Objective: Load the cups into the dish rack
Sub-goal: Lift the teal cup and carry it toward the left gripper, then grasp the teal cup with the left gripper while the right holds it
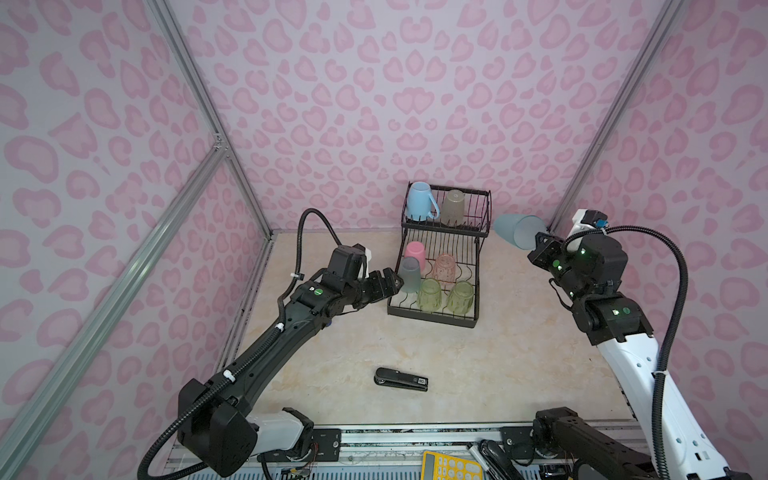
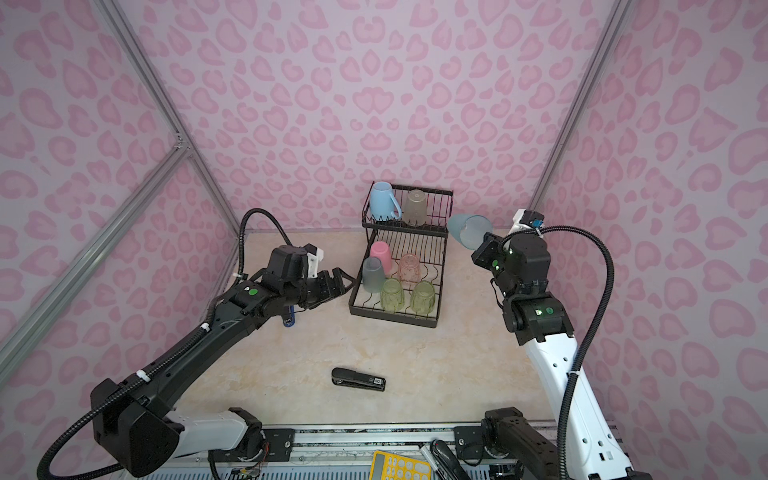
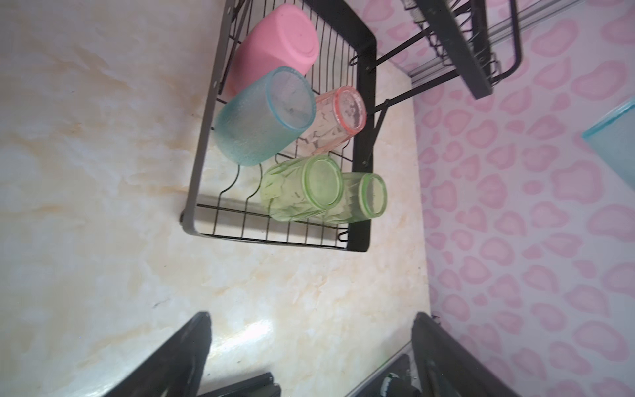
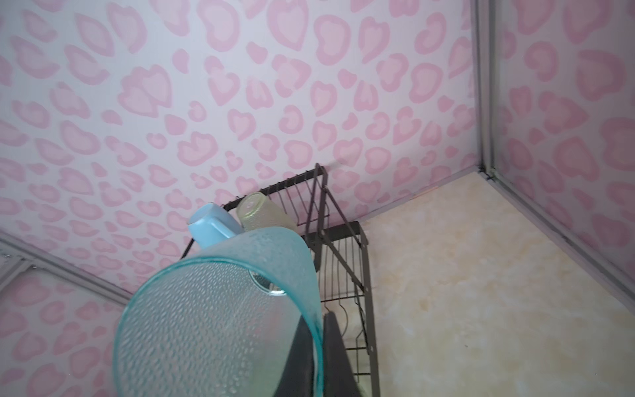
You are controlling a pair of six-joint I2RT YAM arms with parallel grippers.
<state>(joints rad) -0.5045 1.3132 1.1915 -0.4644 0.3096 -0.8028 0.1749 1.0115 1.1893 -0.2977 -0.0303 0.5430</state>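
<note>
Up by the rack's top shelf: right pincer [image 1: 535,246] clamped on what looks like the last loose cup

Its jaws pinch the wall of the frosted blue cup [image 1: 513,233] at the rim, so it hangs tipped sideways in the air just right of the dish rack [image 1: 444,229], probably so it can flip mouth-down like the rest. The upper basket [image 1: 451,190] holds a light-blue mug [image 1: 419,201] and a pale tumbler [image 1: 454,207] with room on its right, so I'd guess that's the target. Five more cups [image 1: 445,266] sit upside down in the lower tray [image 1: 432,321]. The left pincer [image 1: 388,286] is spread wide and empty near the tray's left edge, out of the way. The black stapler [image 1: 401,379] lies well apart.
</note>
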